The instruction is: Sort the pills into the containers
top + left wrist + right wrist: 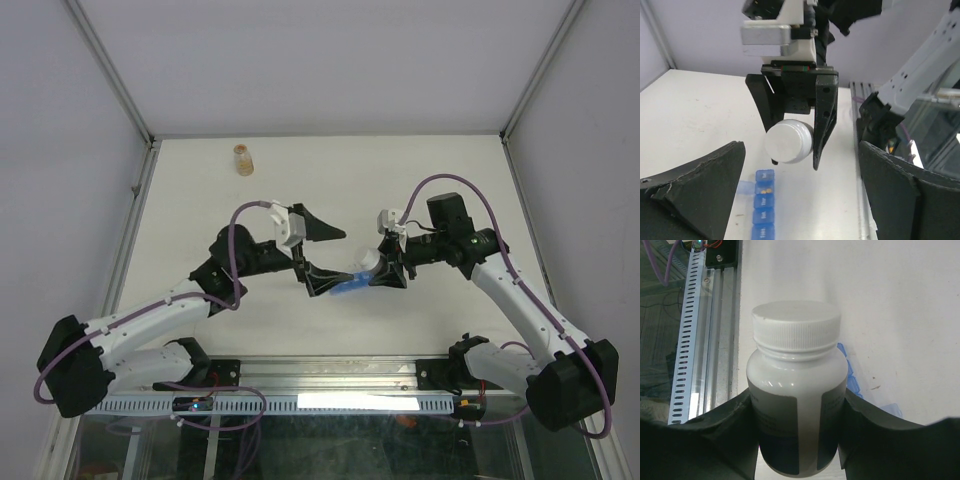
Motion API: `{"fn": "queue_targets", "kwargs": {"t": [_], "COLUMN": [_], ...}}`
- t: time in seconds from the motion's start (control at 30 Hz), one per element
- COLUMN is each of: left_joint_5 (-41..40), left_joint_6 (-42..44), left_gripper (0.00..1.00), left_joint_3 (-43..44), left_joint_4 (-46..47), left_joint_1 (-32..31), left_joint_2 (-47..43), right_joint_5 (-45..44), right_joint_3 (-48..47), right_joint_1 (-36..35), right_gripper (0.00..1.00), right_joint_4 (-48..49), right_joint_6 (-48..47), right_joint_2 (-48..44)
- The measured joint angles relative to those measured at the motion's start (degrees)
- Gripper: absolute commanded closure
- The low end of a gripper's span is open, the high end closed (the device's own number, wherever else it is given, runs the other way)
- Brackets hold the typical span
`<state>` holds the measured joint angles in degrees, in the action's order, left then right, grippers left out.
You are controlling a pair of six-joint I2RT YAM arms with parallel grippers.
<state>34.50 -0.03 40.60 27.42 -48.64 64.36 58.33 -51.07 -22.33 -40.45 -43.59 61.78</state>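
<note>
The containers [763,210] are a strip of small translucent-blue compartments lying on the white table, well below my left gripper. One compartment stands open with two small orange pills [765,190] inside. My left gripper [800,200] is open wide and empty, held high above the table and pointing toward the bottle; it also shows in the top view [325,262]. My right gripper [385,272] is shut on a white bottle [797,390] with a white screw cap and dark label. It holds the bottle high above the table. The bottle [789,141] points its capped end at the left wrist camera.
A small amber bottle [242,158] stands at the back left of the table. A metal rail [700,330] runs along the table's near edge. Frame posts and pale walls bound the table on the left, right and back.
</note>
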Motion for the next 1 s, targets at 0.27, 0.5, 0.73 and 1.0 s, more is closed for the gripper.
{"fn": "queue_targets", "kwargs": {"t": [0.27,0.5,0.73,1.0], "left_joint_5": [-13.92,-24.92,-28.35,-27.19], "left_joint_6": [-25.86,-32.98,-32.81,-31.85], "left_gripper": [0.22,0.29,0.31,0.39], "left_joint_3": [-6.32,3.39,10.60,13.42], "left_joint_4": [0.70,-17.73,-26.34,-29.40], "left_joint_1": [0.74,-5.14,-8.00,-8.00], "left_joint_2": [-12.41,-6.14,0.11,4.66], "right_joint_5": [0.00,-0.04,-0.20,-0.35], "right_joint_3": [0.00,-0.02,0.00,0.00], "right_joint_1": [0.00,0.00,0.00,0.00], "right_gripper": [1.00,1.00,1.00,1.00], "right_joint_4": [0.33,0.37,0.39,0.37], "right_joint_6": [0.00,0.00,0.00,0.00], "right_joint_2": [0.00,0.02,0.11,0.13]}}
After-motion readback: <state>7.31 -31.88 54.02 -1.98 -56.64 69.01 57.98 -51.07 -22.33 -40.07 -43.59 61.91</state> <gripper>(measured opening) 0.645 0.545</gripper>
